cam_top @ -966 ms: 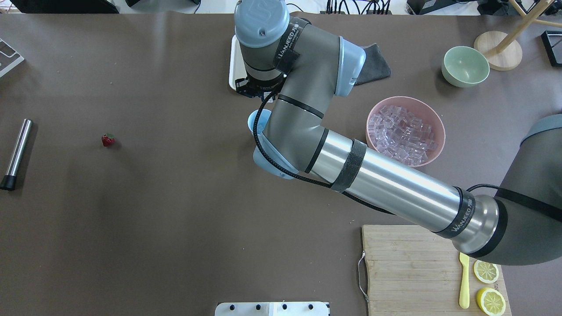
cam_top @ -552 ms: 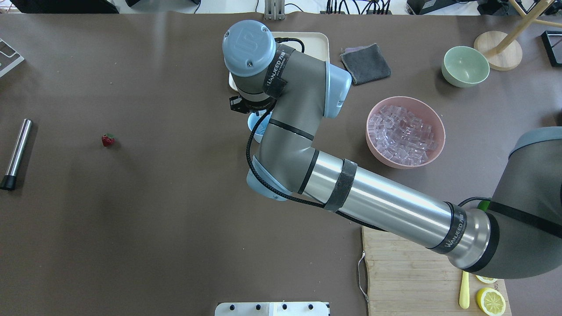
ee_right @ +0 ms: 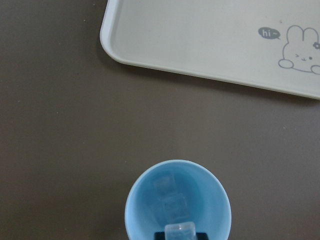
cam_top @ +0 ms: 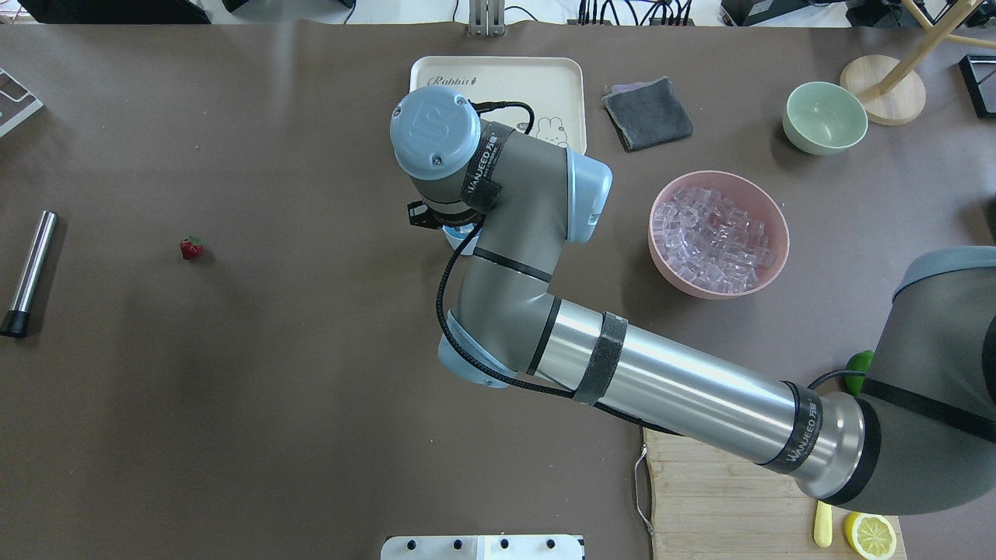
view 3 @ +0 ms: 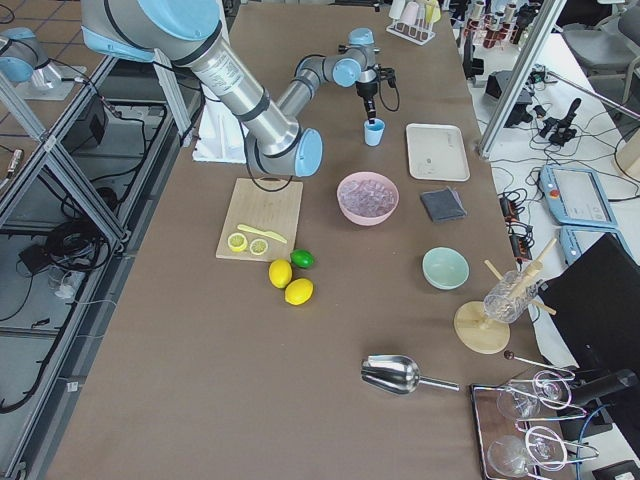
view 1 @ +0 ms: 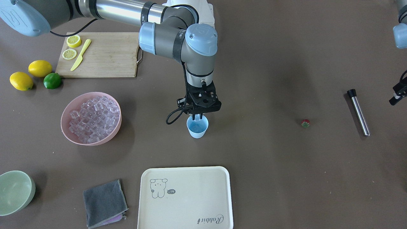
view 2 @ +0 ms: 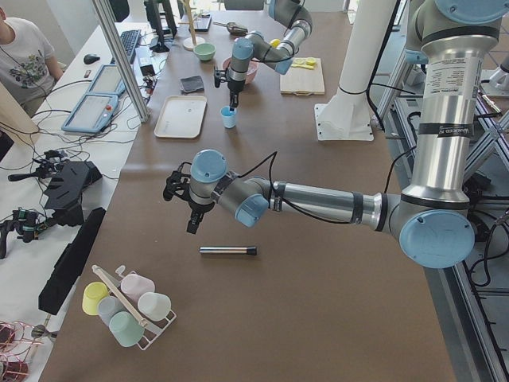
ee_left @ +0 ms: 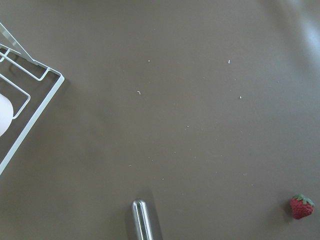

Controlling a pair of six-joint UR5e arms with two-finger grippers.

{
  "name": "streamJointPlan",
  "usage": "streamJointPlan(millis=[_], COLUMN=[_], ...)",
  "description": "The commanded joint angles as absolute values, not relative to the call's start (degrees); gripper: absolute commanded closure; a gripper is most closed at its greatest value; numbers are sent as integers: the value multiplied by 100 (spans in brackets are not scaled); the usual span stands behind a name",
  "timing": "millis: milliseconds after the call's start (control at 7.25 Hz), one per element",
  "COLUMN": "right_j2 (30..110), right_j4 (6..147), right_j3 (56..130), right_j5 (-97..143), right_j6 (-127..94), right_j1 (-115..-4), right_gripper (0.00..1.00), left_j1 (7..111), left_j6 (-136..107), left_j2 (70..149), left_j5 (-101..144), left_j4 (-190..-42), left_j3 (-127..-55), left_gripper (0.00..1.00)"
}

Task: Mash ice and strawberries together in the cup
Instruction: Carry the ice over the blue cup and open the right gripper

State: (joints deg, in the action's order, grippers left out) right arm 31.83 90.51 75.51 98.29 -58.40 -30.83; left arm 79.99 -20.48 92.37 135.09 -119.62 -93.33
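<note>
Cup (view 1: 197, 126) stands upright and open-mouthed near the middle of the worktop (view 1: 270, 178). It is judged to be the receiving vessel for everything to be mashed.

Right arm (cam_top: 685, 381) reaches in from the robot's right, and its wrist points straight down over the cup. The black straps on it read "WANJEED".

Tray (view 1: 190, 194) lies near the cup on the operators' side. It is bare and printed "Rabbit", with a bunny and a "hi~" bubble.

Pink bowl (view 1: 92, 142) sits on the right arm's side, heaped with ice (view 1: 93, 116). It is judged to be the supply, set where that arm needs only a short swing to the cup.

Steel rod (view 1: 358, 112), black-capped, lies flat on the left arm's side. It is judged to be the masher, not yet taken up.

Right pincer (view 1: 197, 117) hangs directly above the cup mouth, closed on one ice cube (ee_right: 180, 231), so a release would drop it inside. Two cubes already lie on the cup floor.

Left pincer (view 2: 192, 224) hovers near the rod. Whether it is open or closed cannot be told.

Strawberry (view 1: 305, 123) lies alone on the worktop, well apart from the cup and near the rod. It is not yet loaded.
</note>
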Motion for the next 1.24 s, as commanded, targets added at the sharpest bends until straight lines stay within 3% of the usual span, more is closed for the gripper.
streamJointPlan(millis=[0,276,828,966,1103], right_j2=[3173,3182,3138,3129,3112], right_j4=[9053,9053,9053,9053,9053], right_j3=[7550,7550,7418,7427,7540], right_j5=[9800,9800,9651,9650,9659], right_j6=[-5836,-5792,-5801,-5818,-5810], right_j1=[-3076,-3111,-3120,-3120,-3155], right_gripper=[100,87,41,33,33], left_j1=[7998,7998,7998,7998,7989], left_j6=[-2039,-2048,-2039,-2030,-2030], left_j2=[9237,9229,9229,9246,9324], left_j5=[13509,13509,13509,13509,13509], left_j4=[-11962,-11962,-11962,-11962,-11962], left_j3=[-9325,-9334,-9343,-9343,-9343], left_gripper=[3,3,3,3,3])
